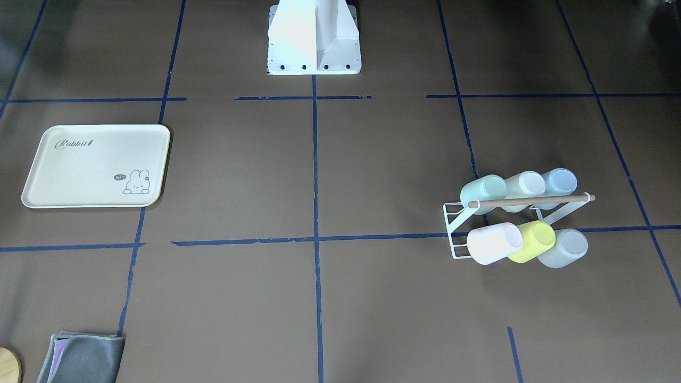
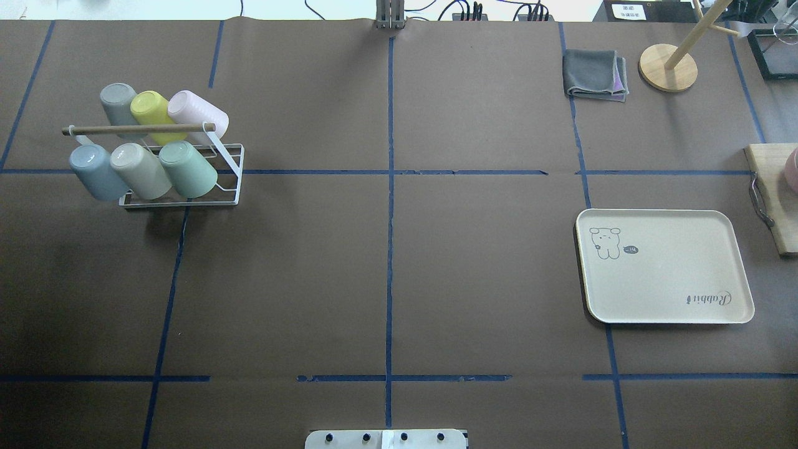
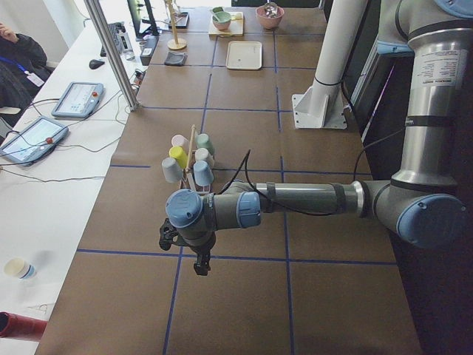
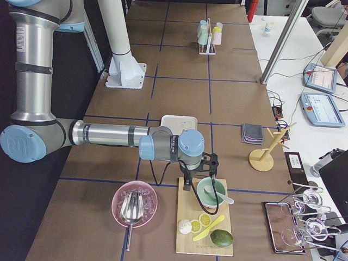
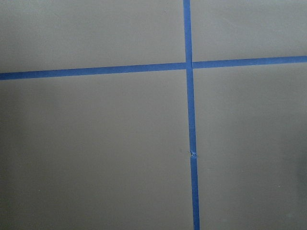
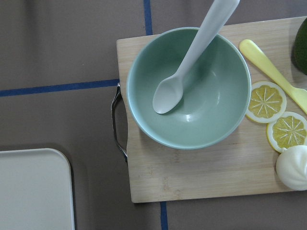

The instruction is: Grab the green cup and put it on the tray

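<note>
The green cup (image 2: 187, 168) sits on a white wire rack (image 2: 235, 169) on the robot's left part of the brown counter (image 2: 474, 268). It is tilted on a peg with its bottom up, in the row nearer the robot and at the end towards the middle of the counter. A beige cup (image 2: 140, 169) is just beside it, and a wooden rod (image 2: 137, 129) runs across the top of the rack. The tray (image 2: 673, 274) lies flat on the robot's right part of the counter, well apart from the rack. The left claw (image 3: 194, 255) hangs over the counter near the rack, away from the cups; its wrist camera sees only brown surface and crossed blue tape (image 5: 191, 120). The right claw (image 4: 199, 178) hangs over a wooden board (image 6: 192, 177) beside the tray, above a green bowl (image 6: 216, 96) with a pale spoon (image 6: 192, 62) resting in it. Both claws show only in the side views, so I cannot tell whether either is spread or pressed together.
</note>
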